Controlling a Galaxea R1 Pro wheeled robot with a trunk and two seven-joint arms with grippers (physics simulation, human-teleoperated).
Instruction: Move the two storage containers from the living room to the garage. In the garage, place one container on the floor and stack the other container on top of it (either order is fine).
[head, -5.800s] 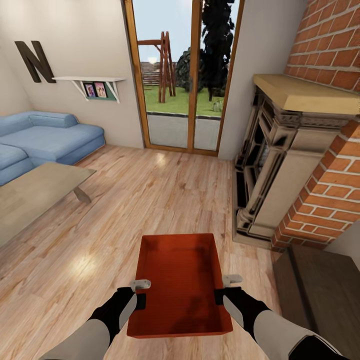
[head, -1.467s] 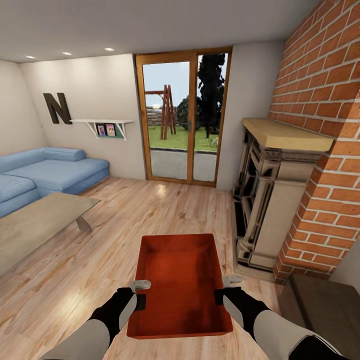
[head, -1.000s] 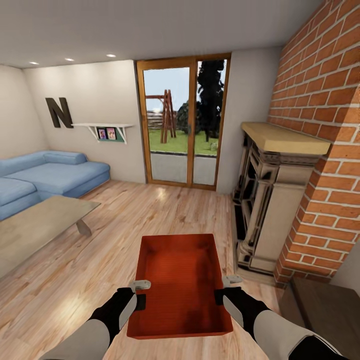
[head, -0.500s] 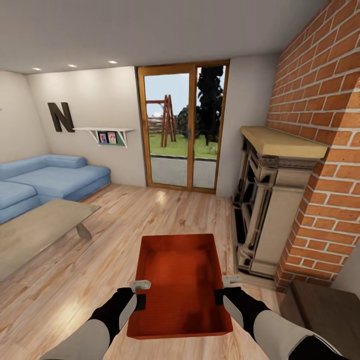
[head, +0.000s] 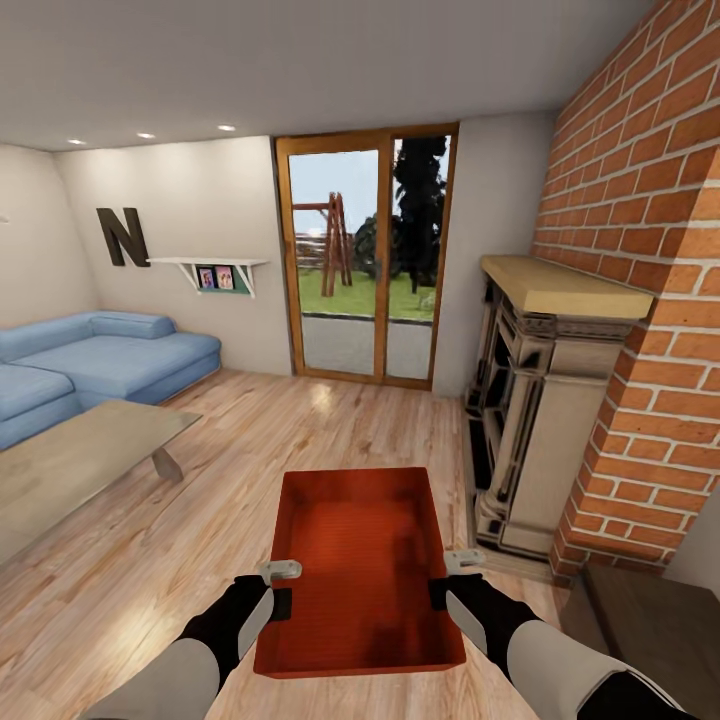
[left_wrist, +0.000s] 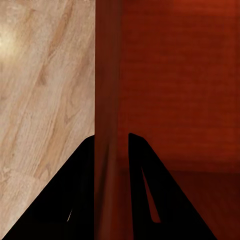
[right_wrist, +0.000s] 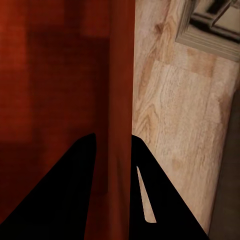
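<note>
Living room — both grippers (head: 283, 588) (head: 448, 578) clamp the container's (head: 360, 570) side walls.

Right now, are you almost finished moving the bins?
Not nearly. One orange bin is picked up: the left gripper and right gripper have their jaws clamped on its side walls. But that's the living room's wood floor. Reaching the garage, the second bin and stacking remain.

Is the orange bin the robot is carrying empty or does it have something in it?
Empty. The head view looks straight into the storage container, held level over the wood floor, and shows its bare ribbed bottom.
</note>
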